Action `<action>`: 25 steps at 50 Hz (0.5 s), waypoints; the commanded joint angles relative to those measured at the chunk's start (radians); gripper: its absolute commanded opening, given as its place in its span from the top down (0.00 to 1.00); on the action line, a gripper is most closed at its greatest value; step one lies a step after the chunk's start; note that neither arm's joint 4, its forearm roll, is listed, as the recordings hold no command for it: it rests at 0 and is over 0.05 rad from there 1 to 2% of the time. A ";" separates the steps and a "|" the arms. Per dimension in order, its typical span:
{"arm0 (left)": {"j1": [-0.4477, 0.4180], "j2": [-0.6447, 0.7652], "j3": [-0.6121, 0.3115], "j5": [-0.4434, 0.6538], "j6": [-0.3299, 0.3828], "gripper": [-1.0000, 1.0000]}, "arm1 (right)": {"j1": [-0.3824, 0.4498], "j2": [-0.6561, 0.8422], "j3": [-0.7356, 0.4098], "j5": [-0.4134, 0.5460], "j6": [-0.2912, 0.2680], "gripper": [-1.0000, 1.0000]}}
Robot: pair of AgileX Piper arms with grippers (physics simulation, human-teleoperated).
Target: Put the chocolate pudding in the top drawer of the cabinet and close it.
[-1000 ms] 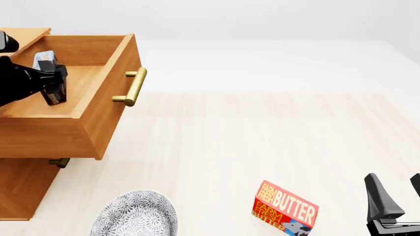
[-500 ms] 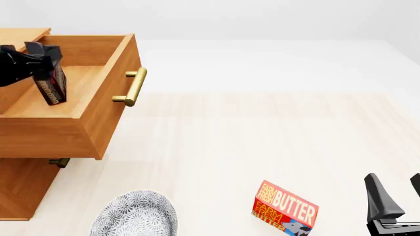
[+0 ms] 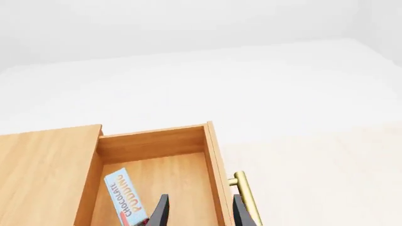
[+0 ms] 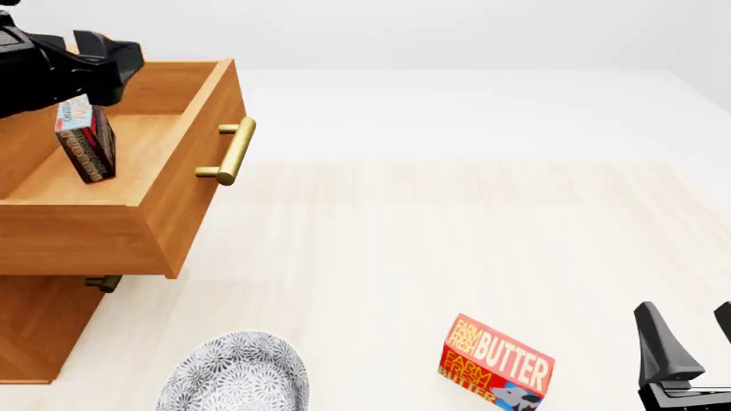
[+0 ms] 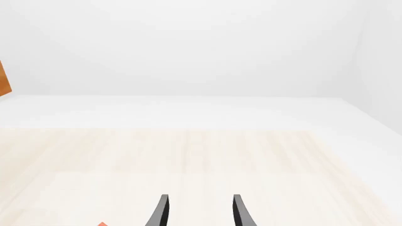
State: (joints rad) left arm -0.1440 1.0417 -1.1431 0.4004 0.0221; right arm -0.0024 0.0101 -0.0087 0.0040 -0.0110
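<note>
left gripper (image 4: 109, 53) is hovering with its fingers apart above the chocolate pudding (image 4: 85, 139), which is standing on edge inside the pulled-out top drawer (image 4: 171, 197) of the cabinet (image 4: 34, 325), no longer gripped; since half a second ago the gripper is rising clear; right gripper (image 5: 197, 209) is idling, spread apart.

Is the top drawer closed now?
No, the top drawer is pulled out, with the chocolate pudding standing inside it.

left hand (image 4: 109, 53) risen, chocolate pudding (image 4: 86, 141) apparently released
</note>
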 commanded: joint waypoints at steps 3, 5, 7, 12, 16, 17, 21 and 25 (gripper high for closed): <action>-0.086 0.062 -0.074 0.014 -0.008 0.00 | 0.000 0.000 0.000 0.000 0.000 0.00; -0.097 0.075 -0.088 0.018 -0.014 0.00 | 0.000 0.000 0.000 0.000 0.000 0.00; -0.108 0.077 -0.096 0.011 -0.030 0.00 | 0.000 0.000 0.000 0.000 0.000 0.00; -0.131 0.098 -0.115 0.014 -0.048 0.00 | 0.000 0.000 0.000 0.000 0.000 0.00; -0.154 0.125 -0.163 0.034 -0.050 0.00 | 0.000 0.000 0.000 0.000 0.000 0.00; -0.165 0.134 -0.169 0.034 -0.055 0.00 | 0.000 0.000 0.000 0.000 0.000 0.00; -0.187 0.154 -0.179 0.030 -0.069 0.00 | 0.000 0.000 0.000 0.000 0.000 0.00; -0.213 0.176 -0.193 0.029 -0.087 0.00 | 0.000 0.000 0.000 0.000 0.000 0.00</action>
State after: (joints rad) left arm -0.2996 1.1664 -1.2890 0.4239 -0.0344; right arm -0.0024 0.0101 -0.0087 0.0040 -0.0110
